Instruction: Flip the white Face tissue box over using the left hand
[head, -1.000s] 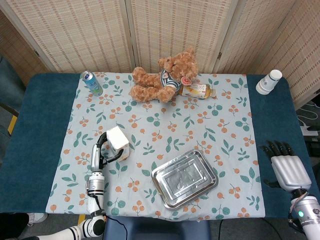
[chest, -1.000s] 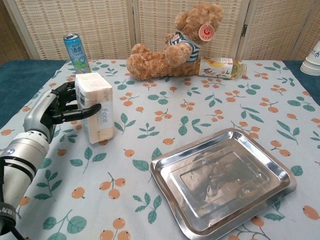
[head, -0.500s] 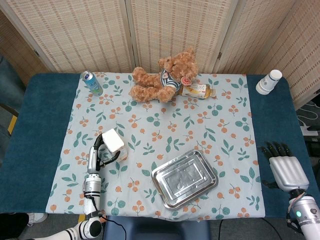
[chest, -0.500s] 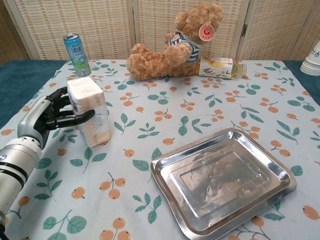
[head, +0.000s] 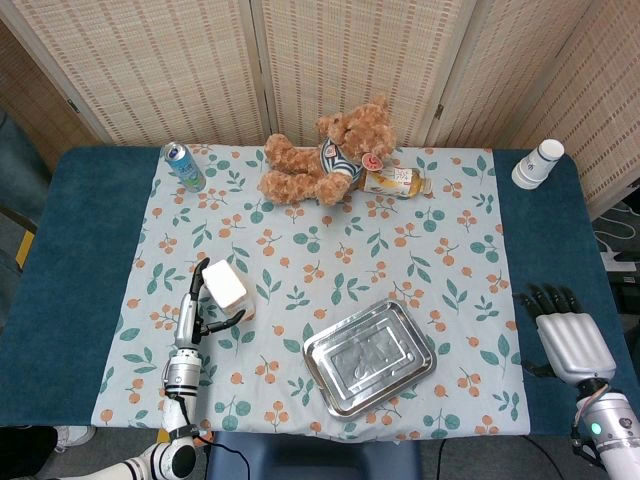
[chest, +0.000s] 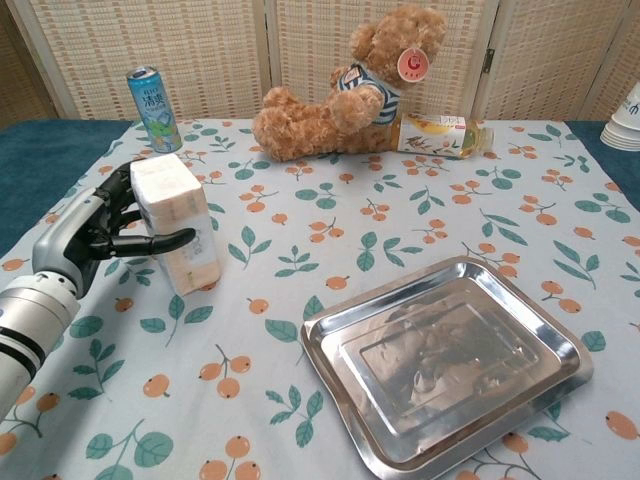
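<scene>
The white Face tissue box (chest: 176, 222) stands on end on the floral cloth at the left. My left hand (chest: 100, 232) grips it, thumb across the front face and fingers behind it. From above, the tissue box (head: 225, 285) shows its top face beside my left hand (head: 198, 305). My right hand (head: 565, 335) hovers at the table's right edge above the blue cloth, fingers spread and holding nothing; the chest view does not show it.
A steel tray (chest: 447, 359) lies right of the box. At the back are a teddy bear (chest: 345, 95), a bottle (chest: 440, 133) lying down, and a blue can (chest: 152, 107). Stacked paper cups (head: 537, 163) stand at the far right corner.
My left hand has drawn the box slightly leftward and set it upright, and my thumb now covers the "Face" lettering on its front. The right hand stayed put.
</scene>
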